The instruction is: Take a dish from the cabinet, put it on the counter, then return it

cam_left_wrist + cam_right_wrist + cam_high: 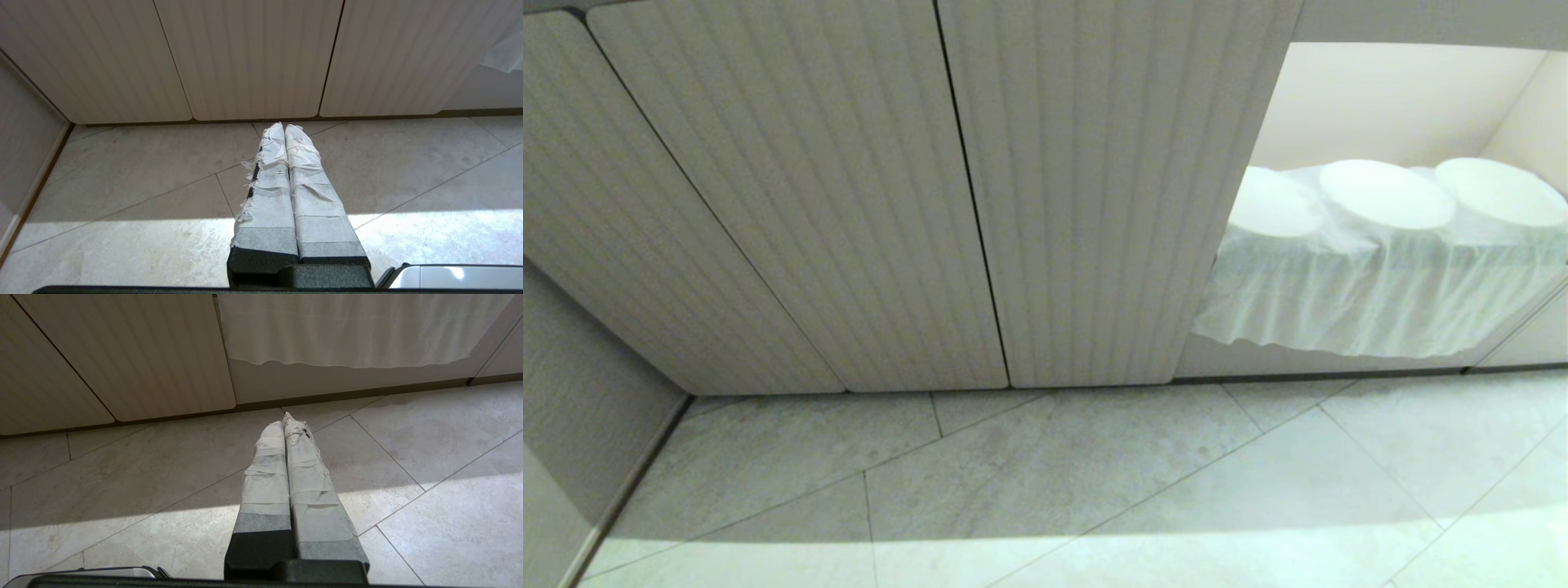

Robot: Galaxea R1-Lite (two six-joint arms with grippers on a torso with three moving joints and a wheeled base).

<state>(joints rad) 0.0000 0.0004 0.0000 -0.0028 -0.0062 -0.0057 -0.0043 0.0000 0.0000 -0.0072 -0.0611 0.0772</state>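
The cabinet [866, 196] faces me with its beige ribbed doors closed; it also fills the back of the left wrist view [249, 57] and shows in the right wrist view [135, 351]. The dish and the counter are out of view. My left gripper [284, 127] hangs low over the floor tiles, a short way from the doors, its tape-wrapped fingers [302, 179] pressed together with nothing between them. My right gripper [284, 421] is likewise shut and empty above the floor. Neither arm appears in the head view.
To the right of the doors is an open cream niche [1405, 106] with white plates [1387, 194] on a thin white cloth [1372, 294], whose hanging edge shows in the right wrist view [347, 330]. A side wall [588, 425] closes the left. Grey floor tiles [1094, 482] lie in front.
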